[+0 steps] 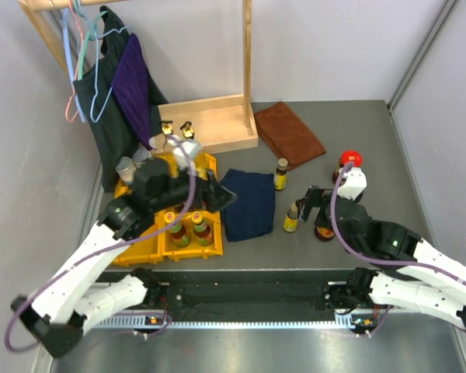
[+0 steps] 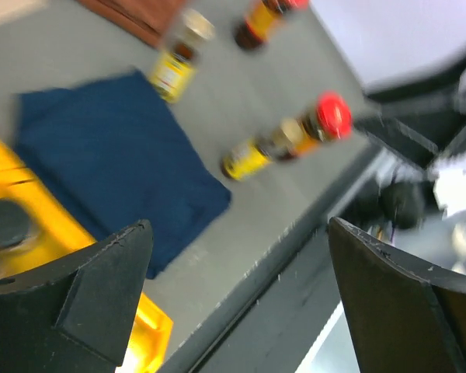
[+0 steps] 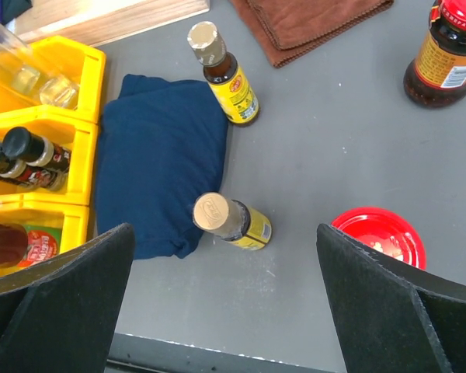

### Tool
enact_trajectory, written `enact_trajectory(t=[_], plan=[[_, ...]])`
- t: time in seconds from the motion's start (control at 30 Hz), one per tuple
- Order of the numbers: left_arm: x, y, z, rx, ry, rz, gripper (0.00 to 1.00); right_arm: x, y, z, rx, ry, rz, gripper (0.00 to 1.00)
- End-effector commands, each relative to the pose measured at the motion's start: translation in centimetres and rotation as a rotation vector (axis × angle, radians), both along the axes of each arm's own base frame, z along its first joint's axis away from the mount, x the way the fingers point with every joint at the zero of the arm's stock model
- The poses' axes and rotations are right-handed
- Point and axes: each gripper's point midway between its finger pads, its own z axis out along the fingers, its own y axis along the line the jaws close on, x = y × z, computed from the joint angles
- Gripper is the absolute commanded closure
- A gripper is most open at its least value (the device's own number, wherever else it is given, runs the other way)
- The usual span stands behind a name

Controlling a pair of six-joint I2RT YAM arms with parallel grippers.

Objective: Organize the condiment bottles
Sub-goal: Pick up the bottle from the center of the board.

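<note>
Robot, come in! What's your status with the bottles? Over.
Both jaws open, empty. Two gold-capped bottles, two red-lidded jars loose on table. Blue cloth lies between them and yellow bins.

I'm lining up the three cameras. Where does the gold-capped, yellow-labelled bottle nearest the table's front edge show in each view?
Top external: the gold-capped bottle stands right of centre, just right of the blue cloth.
Left wrist: the bottle is near the centre and blurred, to the right of the cloth.
Right wrist: the bottle is at centre, at the cloth's near right corner.
Shared landmark: the blue cloth, seen in all three.
</note>
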Motion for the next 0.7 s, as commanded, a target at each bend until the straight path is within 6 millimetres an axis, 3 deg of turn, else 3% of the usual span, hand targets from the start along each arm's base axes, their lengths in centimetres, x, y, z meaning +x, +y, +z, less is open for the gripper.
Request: enact_trajectory(t=[0.0,0.13,0.47,0.67], plan=[[1.1,-4.1,1.5,0.087,-0.148,0.023,0.01,0.2,-0.6,0.3,0.013,-0.005,-0.041,0.01],[1.4,-7.8,0.2,0.14,-0.16,0.006,0.01,-0.1,-1.7,-0.3,0.004,0.013,-0.082,0.01],[0.6,-16.0,-2.3,0.205,-0.252,-0.028,0.01,-1.8,-7.9,-1.0,0.031,0.012,-0.285,0.02],[1.9,-19.2,-4.5,0.221,-0.262,-0.014,0.01,-3.0,-10.1,-1.3,0.072,0.005,-0.307,0.03]])
